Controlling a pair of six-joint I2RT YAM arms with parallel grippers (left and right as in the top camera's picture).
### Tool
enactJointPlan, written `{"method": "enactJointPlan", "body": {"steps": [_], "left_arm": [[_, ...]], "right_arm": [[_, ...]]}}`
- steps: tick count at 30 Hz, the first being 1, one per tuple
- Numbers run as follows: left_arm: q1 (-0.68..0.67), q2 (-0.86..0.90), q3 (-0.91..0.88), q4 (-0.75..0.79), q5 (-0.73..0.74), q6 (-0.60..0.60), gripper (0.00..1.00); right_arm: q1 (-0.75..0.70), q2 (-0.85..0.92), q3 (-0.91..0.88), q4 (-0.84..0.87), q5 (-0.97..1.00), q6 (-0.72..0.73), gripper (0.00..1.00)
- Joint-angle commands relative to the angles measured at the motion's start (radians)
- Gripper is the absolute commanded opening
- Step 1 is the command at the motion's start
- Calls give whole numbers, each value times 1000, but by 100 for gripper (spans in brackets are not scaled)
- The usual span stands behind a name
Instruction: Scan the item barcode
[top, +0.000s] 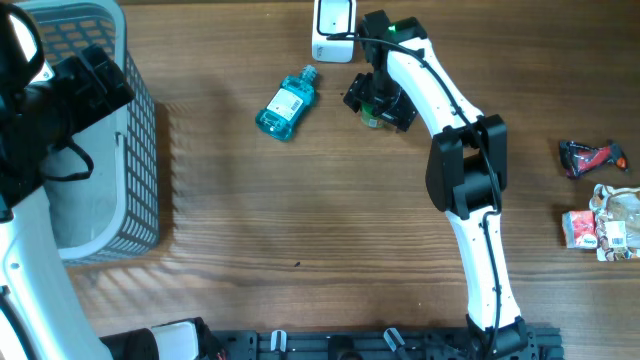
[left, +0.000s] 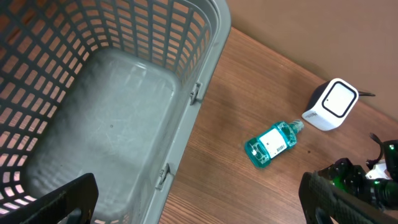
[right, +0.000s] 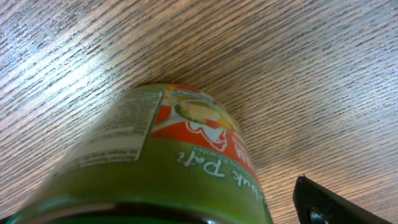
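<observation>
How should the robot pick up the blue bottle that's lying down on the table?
Best guess: come straight down from above and pinch the blue bottle across its wide middle, squeezing its two long sides. It lies flat on its side with the cap pointing toward the white scanner, so both long sides are free to reach.

One grey basket (top: 140, 150), one blue mouthwash bottle (top: 284, 105), one white scanner (top: 333, 28) and one green-labelled jar (right: 161, 162) get counted, plus three crumpled packets (top: 590, 157). Two robot arms (top: 470, 170) are seen too.
</observation>
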Motion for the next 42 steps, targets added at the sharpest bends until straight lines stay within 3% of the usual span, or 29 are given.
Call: {"method": "enactJointPlan", "body": {"steps": [1,5,15,18,24,29,32,37,42], "left_arm": [[8,1,8,2,5,-1,100],[8,1,8,2,5,-1,100],[8,1,8,2,5,-1,100],[8,1,8,2,5,-2,100],[8,1,8,2,5,-1,100],[8,1,8,2,5,-1,100],[8,1,8,2,5,-1,100],[8,1,8,2,5,-1,100],[8,1,8,2,5,-1,100]], "right_arm": [[-21,46,10,-10,53,-21,95],[-26,45,10,6,79,-69,82],[-26,29,11,3,44,-55,78],[-27,25,11,6,45,-72,99],[-27,25,11,25,49,-413,100],[-27,13,11,16,151,-522,100],[-27,-19,11,5,157,-523,100],[-27,-90,11,-63,146,-316,100],[-26,-175,11,-65,62,-361,100]]}}
